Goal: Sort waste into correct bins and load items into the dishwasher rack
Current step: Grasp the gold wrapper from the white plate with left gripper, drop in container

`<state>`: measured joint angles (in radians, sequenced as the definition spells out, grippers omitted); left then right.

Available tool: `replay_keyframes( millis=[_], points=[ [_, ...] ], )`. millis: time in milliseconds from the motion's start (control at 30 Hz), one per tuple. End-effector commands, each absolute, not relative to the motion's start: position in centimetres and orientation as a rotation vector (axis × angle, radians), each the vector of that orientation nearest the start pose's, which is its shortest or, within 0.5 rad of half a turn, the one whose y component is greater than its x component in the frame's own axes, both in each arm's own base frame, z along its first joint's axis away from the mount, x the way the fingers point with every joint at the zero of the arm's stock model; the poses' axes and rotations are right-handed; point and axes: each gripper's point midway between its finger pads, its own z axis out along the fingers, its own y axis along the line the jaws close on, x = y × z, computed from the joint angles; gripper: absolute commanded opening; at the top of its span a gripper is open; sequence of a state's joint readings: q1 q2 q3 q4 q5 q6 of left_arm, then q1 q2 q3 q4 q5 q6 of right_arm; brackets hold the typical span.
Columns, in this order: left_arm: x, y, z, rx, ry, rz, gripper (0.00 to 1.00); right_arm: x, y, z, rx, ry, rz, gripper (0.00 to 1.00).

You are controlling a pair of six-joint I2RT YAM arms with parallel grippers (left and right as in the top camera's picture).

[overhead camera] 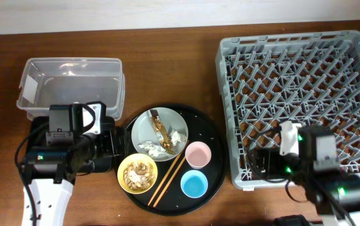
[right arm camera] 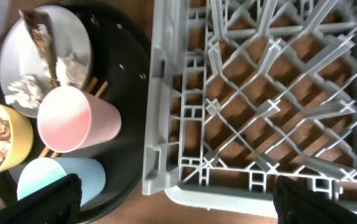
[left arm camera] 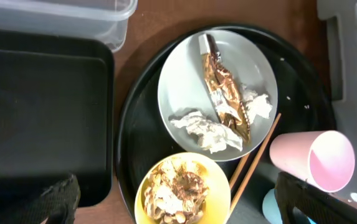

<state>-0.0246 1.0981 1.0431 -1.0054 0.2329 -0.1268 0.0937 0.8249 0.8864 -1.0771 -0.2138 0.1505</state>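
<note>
On the grey-green plate lie the brown-and-gold wrapper and white tissue pieces. The yellow bowl holds tan food scraps. The chopsticks, pink cup and blue cup lie beside them. The clear tub is at the back left. The shallow black tray sits in front of it, largely under my left arm. My left gripper is open to the left of the plate. My right gripper is open and empty above the front left edge of the grey rack.
Plate, bowl, cups and chopsticks all sit on a large round black tray between the bins and the rack. The rack holds nothing. The clear tub holds nothing. Brown table shows around everything.
</note>
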Motion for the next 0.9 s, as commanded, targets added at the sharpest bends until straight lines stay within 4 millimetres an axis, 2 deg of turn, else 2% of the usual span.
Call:
replay_keyframes(
  millis=[0, 67, 200, 300, 467, 533, 567, 633, 667, 767, 833, 867],
  points=[
    [28.1, -5.1, 20.1, -0.022, 2.546, -0.393, 0.99, 21.8, 4.6, 17.9, 0.020, 2.630, 0.275, 0.99],
    [29.8, -5.3, 20.4, -0.006, 2.501, -0.393, 0.99, 22.1, 2.3, 18.0, 0.129, 2.660, 0.108, 0.99],
    [32.7, -7.6, 19.0, 0.083, 2.488, -0.420, 0.99, 22.4, 1.1, 19.0, 0.152, 2.637, 0.011, 0.99],
    [33.9, -9.2, 16.4, 0.128, 2.545, -0.439, 0.99, 22.5, -0.1, 19.1, 0.174, 2.625, -0.076, 0.99],
    [35.3, -12.7, 10.3, 0.208, 2.670, -0.470, 0.98, 22.4, -0.1, 19.0, 0.175, 2.627, -0.080, 0.99],
    [36.0, -13.8, 8.7, 0.226, 2.678, -0.480, 0.97, 22.4, -0.1, 19.0, 0.175, 2.628, -0.080, 0.99],
    [36.4, -14.4, 7.8, 0.232, 2.682, -0.486, 0.91, 22.4, -0.1, 19.0, 0.175, 2.629, -0.081, 0.99],
    [36.9, -15.4, 6.1, 0.214, 2.698, -0.501, 0.90, 22.4, -0.1, 19.0, 0.174, 2.630, -0.080, 0.99],
    [37.2, -15.8, 5.1, 0.215, 2.706, -0.505, 0.84, 22.4, -0.1, 19.0, 0.175, 2.630, -0.081, 0.99],
    [37.4, -16.1, 2.8, 0.141, 2.753, -0.516, 0.73, 22.3, -0.1, 19.0, 0.174, 2.631, -0.080, 0.99],
    [37.6, -16.1, 2.4, 0.141, 2.749, -0.516, 0.61, 22.3, -0.1, 19.0, 0.174, 2.631, -0.080, 0.99],
    [37.8, -16.2, 2.5, 0.142, 2.742, -0.518, 0.49, 22.3, -0.1, 19.0, 0.174, 2.631, -0.080, 0.99]
  ],
)
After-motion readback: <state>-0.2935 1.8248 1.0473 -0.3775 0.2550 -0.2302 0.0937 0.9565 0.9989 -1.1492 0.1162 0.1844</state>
